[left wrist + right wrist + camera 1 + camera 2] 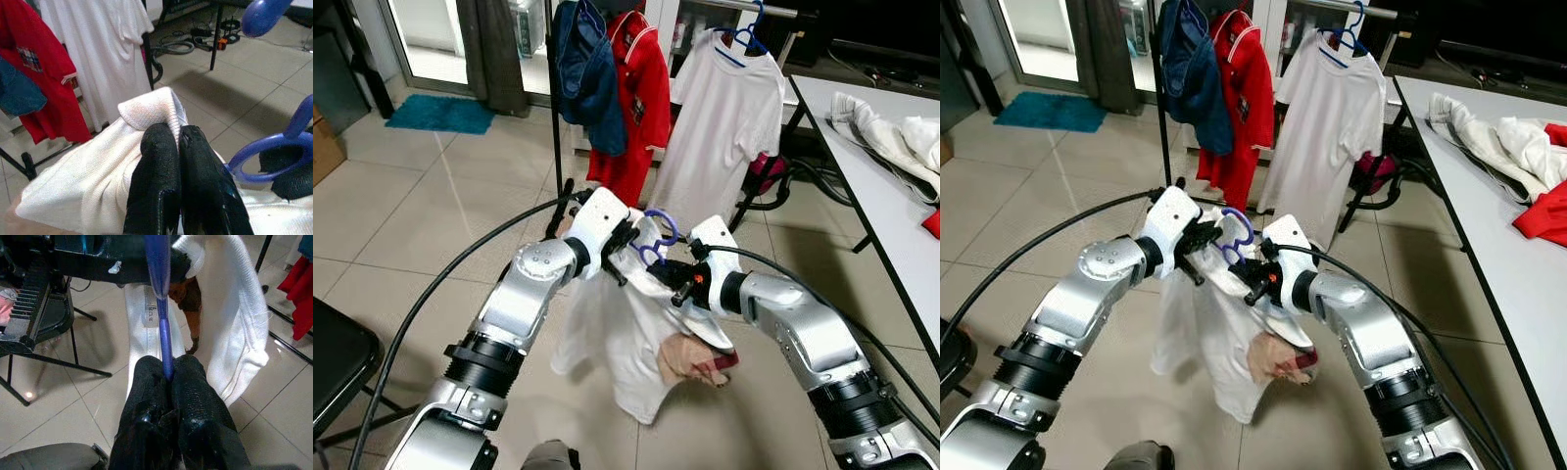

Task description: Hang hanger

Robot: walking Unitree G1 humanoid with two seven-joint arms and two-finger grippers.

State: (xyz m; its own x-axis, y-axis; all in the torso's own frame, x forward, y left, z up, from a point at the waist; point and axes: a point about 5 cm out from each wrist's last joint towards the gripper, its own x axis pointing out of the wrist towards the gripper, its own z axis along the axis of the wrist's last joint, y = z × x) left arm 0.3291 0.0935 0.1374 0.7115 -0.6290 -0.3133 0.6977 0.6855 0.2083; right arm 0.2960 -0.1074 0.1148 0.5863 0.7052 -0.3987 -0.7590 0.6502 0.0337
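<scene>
Holding position, both arms raised before the chest with a white shirt (pixel 626 333) on a blue hanger (pixel 656 240) between them.

Left gripper (pixel 178 137): fingers pressed together, pinching a fold of the shirt's ribbed collar.

Right gripper (pixel 168 372): fingers closed on the hanger's thin blue bar, which runs straight up from between them.

Hanger: hook curls up between the two grippers, above the shirt, well short of the rack (pixel 555 117).

Shirt: hangs limp below both grippers, hem above the tiled floor (pixel 421 225); a pinkish-brown print or patch shows near its lower right side.

Rack: dark upright pole beyond the arms, carrying a blue garment (pixel 587 73), a red polo (pixel 641 98) and a second white tee (pixel 720 117), the last on its own blue hanger.

Table (pixel 891 215): along the right side, white top, with crumpled white cloth (pixel 886 132) and a red piece at its edge.

Other: black cables loop from both arms; teal mat (pixel 440 113) lies far left by a doorway.
</scene>
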